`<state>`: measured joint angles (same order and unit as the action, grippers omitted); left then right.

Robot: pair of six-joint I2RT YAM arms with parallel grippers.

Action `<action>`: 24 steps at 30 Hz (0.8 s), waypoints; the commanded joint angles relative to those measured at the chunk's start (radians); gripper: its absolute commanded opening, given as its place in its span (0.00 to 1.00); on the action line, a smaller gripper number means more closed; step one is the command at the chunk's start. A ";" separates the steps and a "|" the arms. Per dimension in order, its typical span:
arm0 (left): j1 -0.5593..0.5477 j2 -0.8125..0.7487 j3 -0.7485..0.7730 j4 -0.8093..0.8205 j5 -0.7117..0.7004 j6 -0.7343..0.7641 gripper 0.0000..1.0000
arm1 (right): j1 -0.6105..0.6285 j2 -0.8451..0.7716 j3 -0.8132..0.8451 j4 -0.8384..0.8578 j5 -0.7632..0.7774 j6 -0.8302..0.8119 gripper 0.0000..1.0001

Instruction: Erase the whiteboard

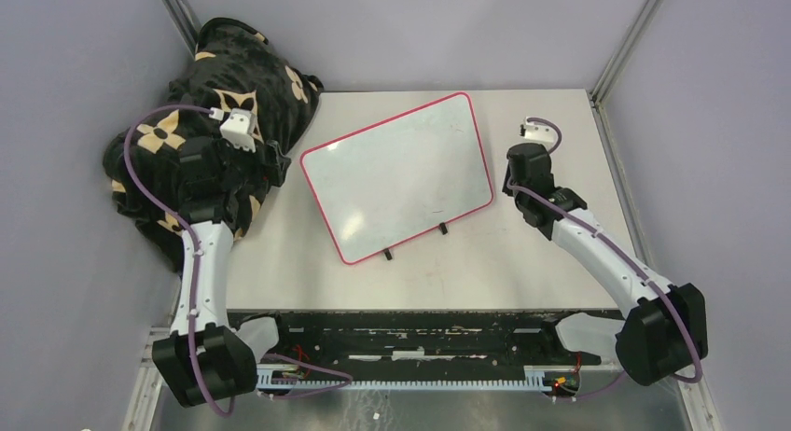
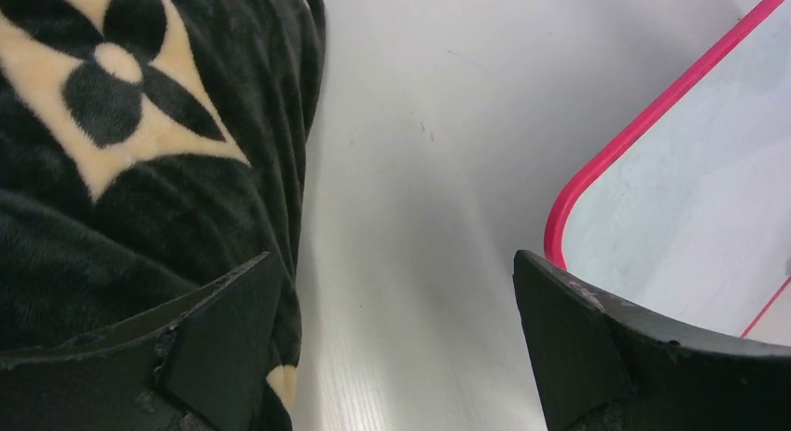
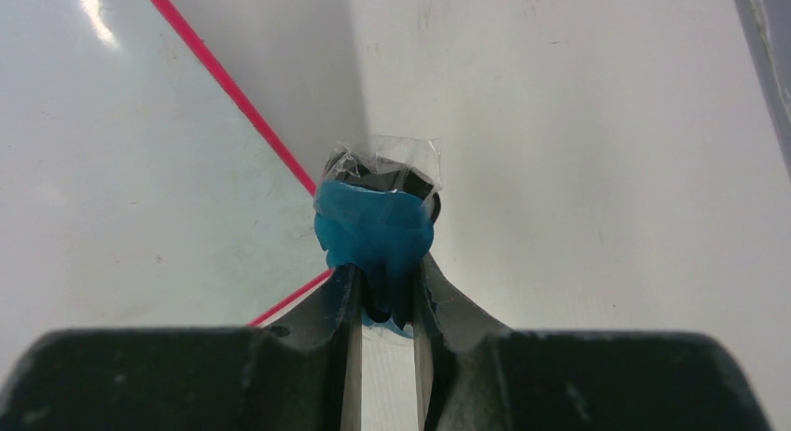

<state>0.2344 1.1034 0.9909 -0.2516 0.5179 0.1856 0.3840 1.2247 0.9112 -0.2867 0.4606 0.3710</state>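
Left end effector [image 2: 392, 263] agape, right end effector [image 3: 384, 274] tight around one blue-taped lump [image 3: 373, 221], beside one whiteboard [image 1: 396, 174]

our left arm [image 1: 201, 263] reaches forward, the left gripper [image 2: 394, 263] spread wide — our right arm [image 1: 597, 249] bends inward, the right gripper [image 3: 384, 272] pinched on a blue lump [image 3: 373, 221].

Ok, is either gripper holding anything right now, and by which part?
The right gripper is shut on a small blue-wrapped object, pinching its near end; the clear-taped far end sticks out. The left gripper is open, holding nothing.
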 commanded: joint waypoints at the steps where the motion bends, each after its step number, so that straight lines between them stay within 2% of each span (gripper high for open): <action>1: 0.005 -0.074 -0.051 0.043 -0.121 -0.010 0.99 | -0.002 -0.042 -0.001 -0.028 0.084 0.030 0.01; 6: 0.005 -0.041 -0.109 0.003 -0.230 0.017 0.99 | -0.002 -0.016 0.012 -0.098 0.111 0.078 0.01; 13: 0.004 0.056 -0.191 -0.039 -0.267 0.033 1.00 | -0.013 0.063 0.008 -0.180 0.120 0.141 0.01; 16: 0.003 0.106 -0.191 -0.086 -0.250 0.050 1.00 | -0.041 0.090 -0.010 -0.186 0.065 0.165 0.02; 17: 0.003 0.121 -0.190 -0.101 -0.237 0.059 0.99 | -0.053 0.102 -0.012 -0.191 0.034 0.172 0.05; 22: 0.003 0.147 -0.216 -0.128 -0.179 0.096 0.99 | -0.089 0.156 -0.014 -0.222 -0.095 0.179 0.36; 24: 0.003 0.133 -0.241 -0.100 -0.171 0.102 0.99 | -0.089 0.158 -0.022 -0.233 -0.133 0.180 0.43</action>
<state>0.2344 1.2537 0.7780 -0.3702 0.2993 0.2317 0.3012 1.3773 0.9005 -0.4957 0.4263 0.5327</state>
